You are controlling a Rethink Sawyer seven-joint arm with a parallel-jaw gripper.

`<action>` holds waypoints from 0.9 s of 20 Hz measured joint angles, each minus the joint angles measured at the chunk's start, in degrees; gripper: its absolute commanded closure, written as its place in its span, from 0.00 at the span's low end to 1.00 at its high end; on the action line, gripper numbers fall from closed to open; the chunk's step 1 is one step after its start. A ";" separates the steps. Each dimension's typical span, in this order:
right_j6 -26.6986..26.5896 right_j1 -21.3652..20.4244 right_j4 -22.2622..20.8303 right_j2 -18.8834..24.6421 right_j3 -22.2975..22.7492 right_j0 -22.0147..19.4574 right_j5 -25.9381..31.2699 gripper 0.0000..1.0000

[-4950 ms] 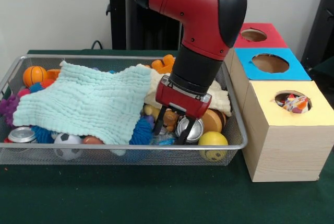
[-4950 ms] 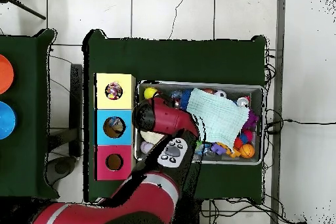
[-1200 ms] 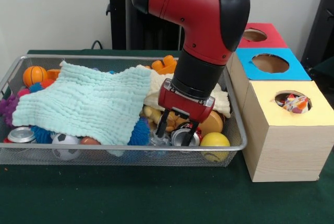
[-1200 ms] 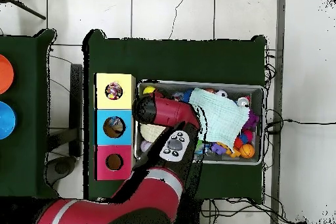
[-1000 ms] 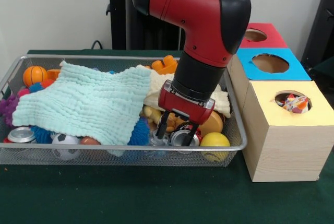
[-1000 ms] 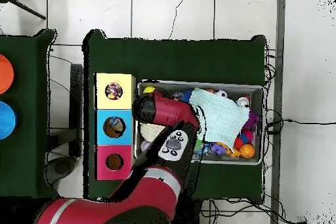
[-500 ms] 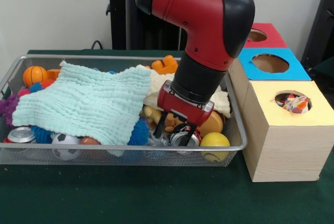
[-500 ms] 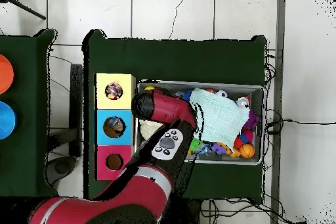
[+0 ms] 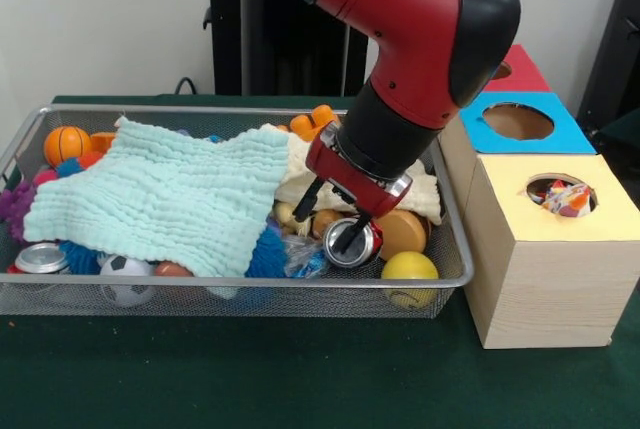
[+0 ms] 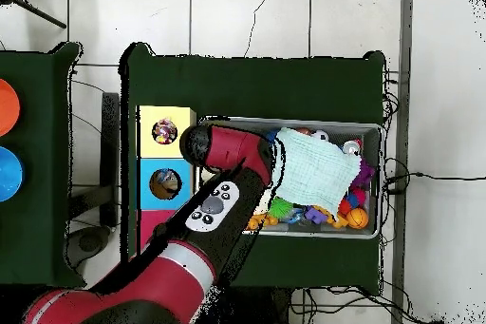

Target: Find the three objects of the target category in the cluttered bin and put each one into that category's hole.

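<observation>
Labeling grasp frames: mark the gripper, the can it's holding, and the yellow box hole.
gripper [image 9: 334, 219], front view, midway between the fingertips.
silver can [image 9: 352, 247], front view, on its round end face.
yellow box hole [image 9: 560, 194], front view, on the toy showing inside the opening.

cloth [image 9: 170, 199] over toys in bin [image 9: 240, 284] | boxes [image 9: 545, 249] right of bin

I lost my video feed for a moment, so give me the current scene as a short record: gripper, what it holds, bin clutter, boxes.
gripper: gripper shut on the silver can, lifted slightly above the clutter
bin: wire basket on the green table
cover: mint cloth draped over the basket's contents
nearby: yellow ball, second can at the opposite end
boxes: yellow box with an item in its hole, blue box, red box partly hidden
</observation>
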 measured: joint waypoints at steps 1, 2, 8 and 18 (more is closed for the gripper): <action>0.84 0.01 -0.01 -0.12 -0.04 -0.06 0.08 0.00; 1.25 0.04 -0.01 -0.11 -0.04 -0.13 0.08 0.00; 1.69 0.00 -0.02 2.85 0.35 -2.51 -4.98 0.00; 1.69 -4.02 -1.03 13.30 5.73 -10.04 -20.23 0.00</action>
